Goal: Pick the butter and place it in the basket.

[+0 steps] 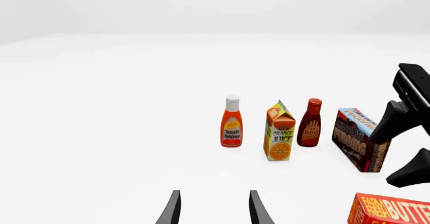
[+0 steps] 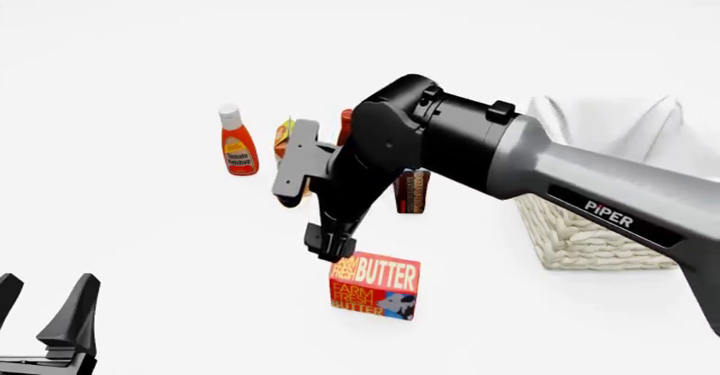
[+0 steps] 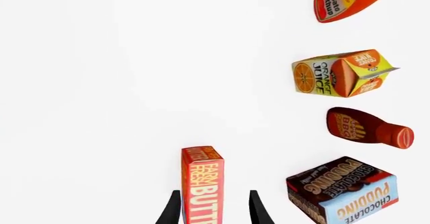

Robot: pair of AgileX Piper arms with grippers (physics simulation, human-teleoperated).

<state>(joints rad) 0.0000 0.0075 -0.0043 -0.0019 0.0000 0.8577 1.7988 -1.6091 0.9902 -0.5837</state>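
A: Report the position of the butter.

B: It is standing on the table, nearer the camera than the grocery row and to the left of the basket, apart from it.

A: State of the right gripper?

B: Its fingers are spread, straddling the butter's near end in the right wrist view; contact cannot be confirmed.

A: And the left gripper?

B: It is sitting low at the left, fingers parted, holding nothing.
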